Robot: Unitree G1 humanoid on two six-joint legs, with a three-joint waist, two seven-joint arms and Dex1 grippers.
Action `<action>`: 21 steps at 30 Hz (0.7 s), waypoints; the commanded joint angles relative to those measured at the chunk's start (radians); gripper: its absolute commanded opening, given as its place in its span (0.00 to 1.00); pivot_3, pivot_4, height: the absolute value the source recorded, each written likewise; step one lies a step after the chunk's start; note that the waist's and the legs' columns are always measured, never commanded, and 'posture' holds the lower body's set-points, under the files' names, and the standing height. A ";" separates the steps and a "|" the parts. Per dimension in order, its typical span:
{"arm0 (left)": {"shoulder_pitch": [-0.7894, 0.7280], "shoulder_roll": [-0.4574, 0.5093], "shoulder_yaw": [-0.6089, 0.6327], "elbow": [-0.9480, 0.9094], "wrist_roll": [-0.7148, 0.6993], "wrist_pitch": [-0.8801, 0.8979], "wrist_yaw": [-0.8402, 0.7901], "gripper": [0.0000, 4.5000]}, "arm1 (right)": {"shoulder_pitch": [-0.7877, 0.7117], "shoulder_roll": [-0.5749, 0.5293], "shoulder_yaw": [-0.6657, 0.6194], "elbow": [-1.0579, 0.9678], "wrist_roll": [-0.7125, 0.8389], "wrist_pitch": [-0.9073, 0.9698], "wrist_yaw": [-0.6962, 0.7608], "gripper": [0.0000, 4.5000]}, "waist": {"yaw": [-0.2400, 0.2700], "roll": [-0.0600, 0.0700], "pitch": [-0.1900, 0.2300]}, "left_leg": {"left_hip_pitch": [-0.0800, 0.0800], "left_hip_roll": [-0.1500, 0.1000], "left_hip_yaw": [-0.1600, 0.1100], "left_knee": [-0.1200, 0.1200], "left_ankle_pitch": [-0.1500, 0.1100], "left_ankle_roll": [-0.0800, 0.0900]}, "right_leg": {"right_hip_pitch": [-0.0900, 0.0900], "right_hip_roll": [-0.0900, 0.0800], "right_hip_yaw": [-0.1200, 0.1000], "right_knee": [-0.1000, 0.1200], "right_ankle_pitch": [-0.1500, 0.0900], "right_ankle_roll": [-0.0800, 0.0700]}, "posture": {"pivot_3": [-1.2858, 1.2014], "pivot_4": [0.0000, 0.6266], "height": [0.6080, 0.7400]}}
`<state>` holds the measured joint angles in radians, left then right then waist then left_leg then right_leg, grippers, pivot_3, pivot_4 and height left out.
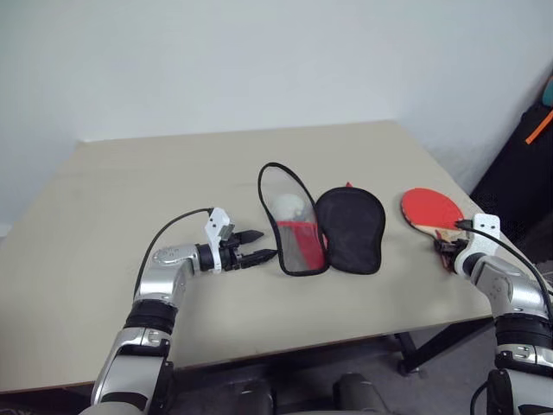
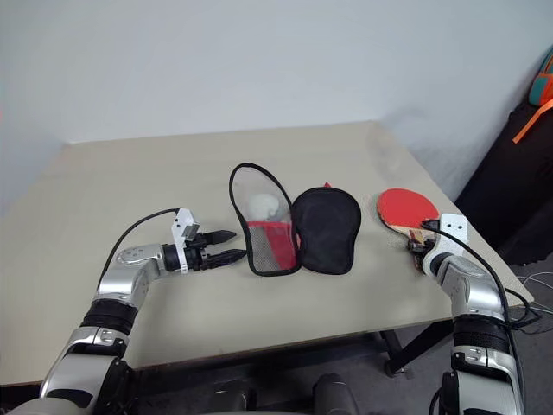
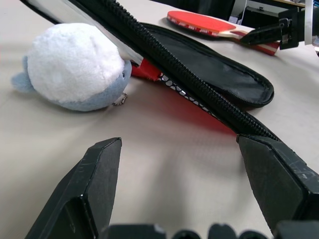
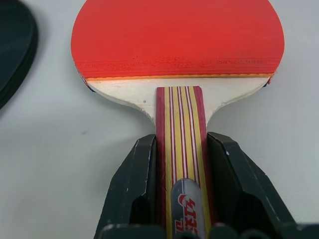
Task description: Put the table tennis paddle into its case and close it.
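Gripping: right hand pinching handle of table tennis paddle, flat on desk, right of open case. Left hand spread beside case. Advice: seat grip squarely on handle, lift level before carrying left.

A beige table carries three things: an opened case at centre, a white-and-blue plush toy under its clear half, and a red paddle near the right edge.
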<state>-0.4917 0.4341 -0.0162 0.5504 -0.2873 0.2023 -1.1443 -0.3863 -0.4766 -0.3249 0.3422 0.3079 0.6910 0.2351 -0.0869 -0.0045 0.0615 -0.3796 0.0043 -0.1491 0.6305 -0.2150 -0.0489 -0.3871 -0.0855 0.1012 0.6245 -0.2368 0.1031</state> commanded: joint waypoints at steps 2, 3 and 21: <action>-0.017 0.011 0.011 -0.009 -0.004 -0.012 -0.009 0.87 | -0.021 0.057 -0.069 -0.250 0.078 0.072 -0.076 0.26 | 0.002 0.004 0.002 | -0.001 0.000 0.000 -0.003 0.000 0.000 | -0.003 0.000 0.000 0.000 0.002 0.001 | 0.52 0.00 1.00; -0.016 0.009 0.009 -0.009 -0.003 -0.012 -0.010 0.87 | -0.020 0.080 -0.068 -0.300 0.090 0.097 -0.094 0.26 | 0.001 0.005 0.002 | -0.001 0.000 0.000 -0.005 0.000 0.000 | -0.004 0.000 0.000 0.001 0.003 0.001 | 0.52 0.00 1.00; -0.052 -0.043 -0.021 0.037 0.020 -0.029 -0.005 0.87 | -0.017 0.514 0.061 -0.556 0.116 0.295 -0.365 0.26 | 0.015 0.006 0.003 | -0.002 0.000 -0.001 -0.010 0.001 0.000 | -0.006 0.000 0.000 0.000 0.003 0.000 | 0.52 0.00 1.00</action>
<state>-0.5153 0.3915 -0.0419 0.5960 -0.2686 0.1887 -1.1442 -0.3951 0.0360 -0.2557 -0.1915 0.4320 1.0161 -0.1115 -0.0721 0.0014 0.0642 -0.3815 0.0044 -0.1498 0.6205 -0.2142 -0.0486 -0.3928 -0.0852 0.1011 0.6242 -0.2338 0.1031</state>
